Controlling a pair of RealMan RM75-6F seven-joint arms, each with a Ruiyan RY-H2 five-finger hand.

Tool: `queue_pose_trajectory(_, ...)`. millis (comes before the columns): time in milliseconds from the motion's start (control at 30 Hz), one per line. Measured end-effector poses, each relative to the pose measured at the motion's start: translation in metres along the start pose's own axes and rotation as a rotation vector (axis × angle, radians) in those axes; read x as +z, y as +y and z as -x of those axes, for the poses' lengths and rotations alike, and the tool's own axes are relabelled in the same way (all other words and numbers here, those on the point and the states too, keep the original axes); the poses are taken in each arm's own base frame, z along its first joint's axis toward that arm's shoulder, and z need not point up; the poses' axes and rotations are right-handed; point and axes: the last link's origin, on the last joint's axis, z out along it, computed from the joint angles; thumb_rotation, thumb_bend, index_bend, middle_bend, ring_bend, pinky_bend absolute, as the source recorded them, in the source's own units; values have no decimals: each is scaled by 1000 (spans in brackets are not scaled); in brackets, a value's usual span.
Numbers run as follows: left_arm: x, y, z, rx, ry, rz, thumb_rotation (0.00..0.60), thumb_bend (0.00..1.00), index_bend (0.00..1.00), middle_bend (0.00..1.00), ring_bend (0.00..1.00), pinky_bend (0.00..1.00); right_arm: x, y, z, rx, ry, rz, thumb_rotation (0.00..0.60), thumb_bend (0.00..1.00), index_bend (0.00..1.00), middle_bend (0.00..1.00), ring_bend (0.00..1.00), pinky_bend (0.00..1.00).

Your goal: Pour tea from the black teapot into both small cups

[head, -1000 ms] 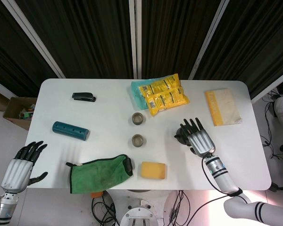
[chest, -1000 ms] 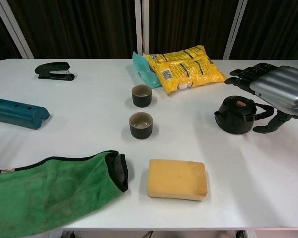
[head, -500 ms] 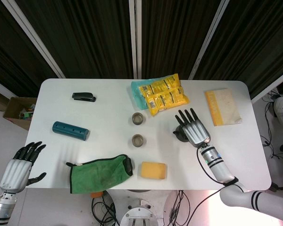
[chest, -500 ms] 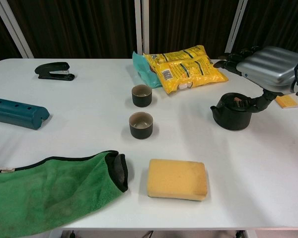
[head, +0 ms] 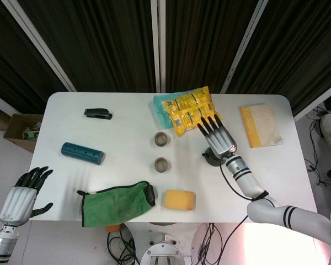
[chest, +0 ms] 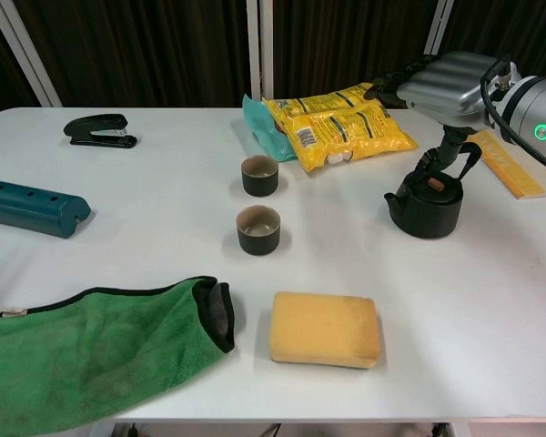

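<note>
Right hand (chest: 446, 84) has climbed and swung back over the last second: it was level with the black teapot (chest: 426, 208) on its handle side, now it sits above it, palm down. Teapot has slid slightly toward the cups and stands upright on the table (chest: 491, 300). Fingers (head: 208, 122) are stretched out straight and slightly apart, tips reaching over the yellow snack bags (chest: 341, 126). Thumb hangs down to the teapot's lid area; chest view suggests contact there, but I can't tell if anything is actually pinched, since the head view has the hand covering most of the pot. Spout points away from the palm, toward the two cups.

Near cup (chest: 258, 229) and far cup (chest: 259, 176) sit well beyond the spout, one behind the other, both upright.

Left hand (head: 23, 196) barely shifts: off the table's edge, fingers fanned apart, holding nothing, well apart from everything.

Rest of the layout:
- yellow sponge (chest: 325, 329) just below the near cup
- green cloth (chest: 91, 350) beside the sponge
- teal cylinder (chest: 32, 208) and black stapler (chest: 100, 130) on the left hand's side of the table
- tan book (head: 261, 125) outboard of the right hand's fingers
</note>
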Motion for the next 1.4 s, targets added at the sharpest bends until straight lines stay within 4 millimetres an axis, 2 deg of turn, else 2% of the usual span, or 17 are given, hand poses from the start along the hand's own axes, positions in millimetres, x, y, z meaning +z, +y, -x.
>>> queue_pose_trajectory(133, 0, 0, 0, -1, -2, -4, 600, 63, 145, 118, 106, 209, 7, -2, 0, 7, -12, -1, 600, 155, 0, 0, 0, 0)
queue_pose_trajectory(300, 0, -1, 1, -3, -5, -4, 600, 63, 145, 118, 106, 209, 6, -1, 0, 10, -16, -8, 600, 148, 0, 0, 0, 0)
queue_pose_trajectory(433, 0, -1, 1, -3, -7, -4, 600, 63, 145, 118, 106, 209, -2, 3, 0, 13, -32, -29, 600, 99, 0, 0, 0, 0)
queue_pose_trajectory(633, 1, 1, 2, -7, -4, 12, 600, 64, 145, 118, 106, 209, -14, 13, 1, 43, -82, -36, 600, 97, 0, 0, 0, 0)
queue_pose_trajectory(900, 1, 2, 2, -2, -3, 12, 600, 65, 145, 118, 106, 209, -27, 17, 0, 69, -156, -55, 600, 92, 0, 4, 0, 0)
queue_pose_trajectory(1033, 1, 3, 2, -2, -7, 14, 600, 65, 145, 118, 106, 209, -28, 19, 0, 90, -187, -54, 600, 88, 0, 109, 4, 0)
queue_pose_trajectory(1133, 1, 3, 2, -2, -8, 14, 600, 64, 146, 118, 106, 209, -26, 19, -1, 115, -200, -56, 600, 88, 4, 191, 66, 0)
queue_pose_trajectory(1267, 1, 3, 2, 0, -11, 12, 600, 65, 145, 118, 106, 210, -24, 20, -3, 149, -213, -62, 600, 87, 108, 271, 160, 0)
queue_pose_trajectory(1400, 1, 3, 2, -1, -14, 10, 600, 66, 146, 118, 106, 212, -22, 21, -6, 156, -210, -66, 600, 88, 168, 293, 173, 0)
